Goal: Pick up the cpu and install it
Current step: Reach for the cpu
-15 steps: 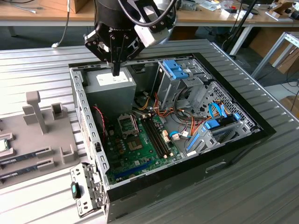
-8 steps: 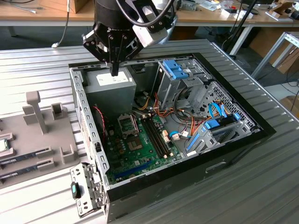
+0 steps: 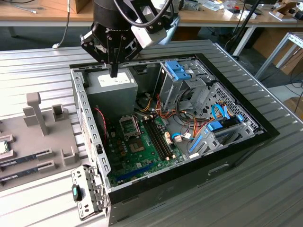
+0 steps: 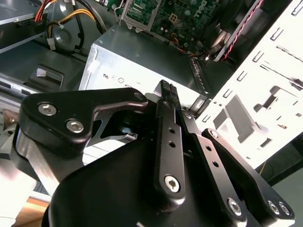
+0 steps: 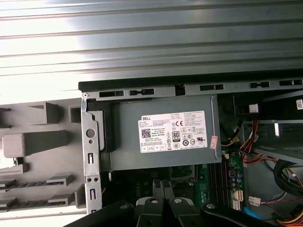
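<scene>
Black linkage bars crowd the second wrist view, and at their end the gripper point(image 4: 166, 91) has its two fingers pressed together with nothing between them. Its tip points straight down over the top face of the grey power-supply box point(image 3: 111, 87), near that box's far edge. Whether it touches the metal cannot be told. Just past the box, toward the exterior view's lower right, lies the green motherboard point(image 3: 137, 153). A square socket frame point(image 3: 129, 126) sits on the board close to the box, and long black memory slots point(image 3: 157, 138) run just beside the socket. On the exterior view's right of the box stands a metal drive cage with blue latches point(image 3: 179, 70). Box, board and cage all sit inside an open computer case point(image 3: 189, 187), which rests on a ribbed metal table point(image 3: 38, 66). The cpu point(image 3: 3, 147) is well apart from the box, outside the case at the exterior view's left edge. It lies flat, silvery top up, on a grey tray point(image 3: 47, 139), with narrow memory sticks point(image 3: 26, 160) seated in tray slots just beside it, and it is well apart from the gripper.
</scene>
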Robot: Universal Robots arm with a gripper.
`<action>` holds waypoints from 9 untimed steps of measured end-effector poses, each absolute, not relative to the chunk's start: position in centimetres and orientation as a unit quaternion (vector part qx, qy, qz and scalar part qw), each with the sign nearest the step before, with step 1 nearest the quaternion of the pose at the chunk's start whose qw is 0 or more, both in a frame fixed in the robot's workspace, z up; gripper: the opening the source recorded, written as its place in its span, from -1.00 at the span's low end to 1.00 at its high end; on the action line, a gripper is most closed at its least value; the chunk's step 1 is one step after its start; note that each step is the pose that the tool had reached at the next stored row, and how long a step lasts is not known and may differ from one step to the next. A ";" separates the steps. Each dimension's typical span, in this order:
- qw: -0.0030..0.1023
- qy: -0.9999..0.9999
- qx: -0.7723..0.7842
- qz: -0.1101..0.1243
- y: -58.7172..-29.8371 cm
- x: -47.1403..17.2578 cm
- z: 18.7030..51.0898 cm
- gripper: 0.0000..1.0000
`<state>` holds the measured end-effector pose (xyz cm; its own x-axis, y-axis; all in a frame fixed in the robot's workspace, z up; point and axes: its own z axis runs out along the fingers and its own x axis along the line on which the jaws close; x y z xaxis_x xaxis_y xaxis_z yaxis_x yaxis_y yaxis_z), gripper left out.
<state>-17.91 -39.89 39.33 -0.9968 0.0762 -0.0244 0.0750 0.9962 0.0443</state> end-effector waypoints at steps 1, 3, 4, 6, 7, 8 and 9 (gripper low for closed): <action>0.013 0.999 0.038 0.022 -39.9 -18.0 39.3 -0.79; 0.013 0.999 0.038 0.022 -39.9 -18.1 39.3 -0.79; 0.013 0.999 0.038 0.022 -39.9 -18.2 39.3 -0.79; 0.013 0.999 0.038 0.022 -39.9 -18.3 39.3 -0.79; 0.013 0.999 0.038 0.022 -39.9 -18.4 39.3 -0.79; 0.013 0.999 0.038 0.022 -39.9 -18.4 39.3 -0.79; 0.013 0.999 0.038 0.022 -39.9 -18.5 39.3 -0.79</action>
<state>-18.51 -39.89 39.33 -0.9968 0.0762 -0.0245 0.0751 0.9962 0.0444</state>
